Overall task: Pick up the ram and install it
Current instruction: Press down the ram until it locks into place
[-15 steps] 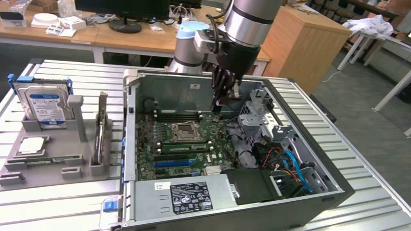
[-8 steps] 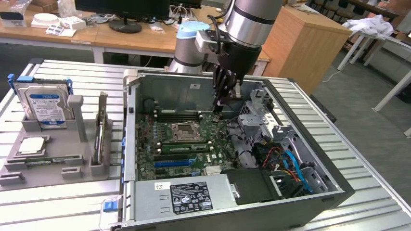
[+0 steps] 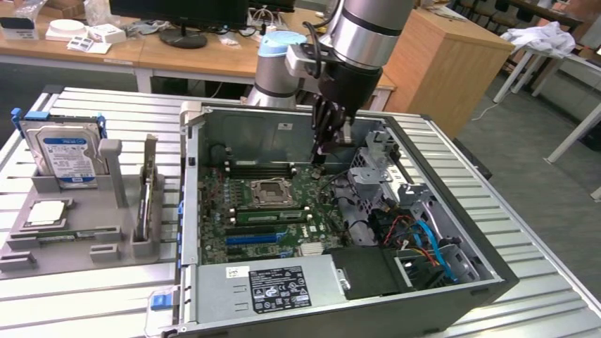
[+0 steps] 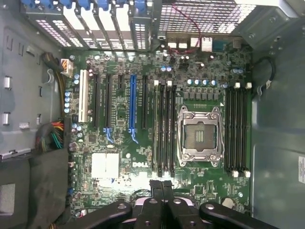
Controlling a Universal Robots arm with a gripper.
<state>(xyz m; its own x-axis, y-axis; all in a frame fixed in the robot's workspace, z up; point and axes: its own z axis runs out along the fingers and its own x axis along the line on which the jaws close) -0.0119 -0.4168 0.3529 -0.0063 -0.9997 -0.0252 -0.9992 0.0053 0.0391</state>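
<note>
Hovering above motherboard (image 3: 212, 249): gripper (image 3: 319, 158), jaws pressed together, nothing clamped | ram (image 3: 270, 214) judged seated beside processor socket (image 3: 267, 190) | pickup and insertion judged done

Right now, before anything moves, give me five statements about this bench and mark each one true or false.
1. The gripper has its fingers shut. True.
2. The gripper hangs over the gray holder outside the case. False: it hangs inside the open computer case, above the motherboard.
3. A hard drive stands upright in the gray holder, on the exterior view's left. True.
4. A cooler covers the processor socket. False: the processor socket lies uncovered, with its metal frame in plain sight.
5. The computer case has its side panel on. False: the side is off and the boards and cables inside are exposed.
</note>
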